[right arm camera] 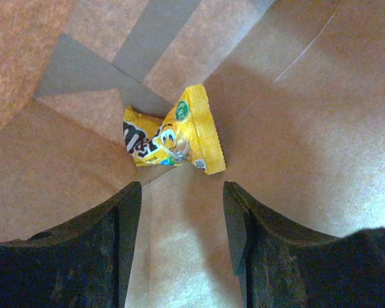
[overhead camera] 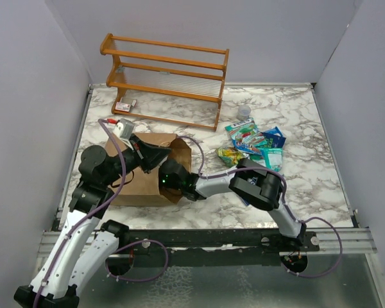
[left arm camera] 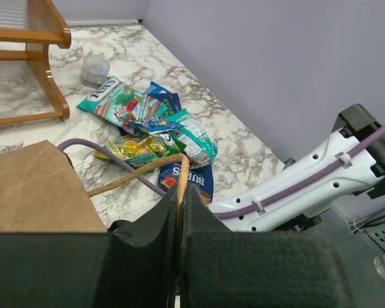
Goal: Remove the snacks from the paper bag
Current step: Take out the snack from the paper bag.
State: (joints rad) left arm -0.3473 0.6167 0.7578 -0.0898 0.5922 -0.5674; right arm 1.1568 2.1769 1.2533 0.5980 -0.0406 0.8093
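A: Right wrist view: right hand (right arm camera: 183,221) inside bag (right arm camera: 295,128), fingers spread, nothing between them. Yellow packet (right arm camera: 173,138) just ahead, lying in a crease of the bag's floor, not yet touched.

B: Best approach?

A: Straight in along the floor, fingers kept wide until both flank the packet, then closed across its narrow middle. Probably worth staying low, since the packet sits partly tucked under a fold on its left side; a high pass would likely skim the glossy top.

B: Left wrist view?

A: Left hand (left arm camera: 179,212) pressed together on the bag's handle (left arm camera: 138,173), holding the mouth up. Should hold steady during the reach; slack there would likely let the paper sag onto the right arm.

B: Top view, surroundings?

A: Bag (overhead camera: 144,186) on its side at left of the table (overhead camera: 308,186), mouth toward the right arm. Pile of snacks (overhead camera: 256,144) already out, well apart to the right, a clear cup (overhead camera: 244,112) just beyond it. Wooden rack (overhead camera: 163,77) at the back, small red-and-white packet (overhead camera: 123,106) beside its left foot.

B: Obstructions?

A: Only paper walls close round the wrist, and a purple cable (left arm camera: 109,160) trailing over the bag's edge; risk of snagging on withdrawal.
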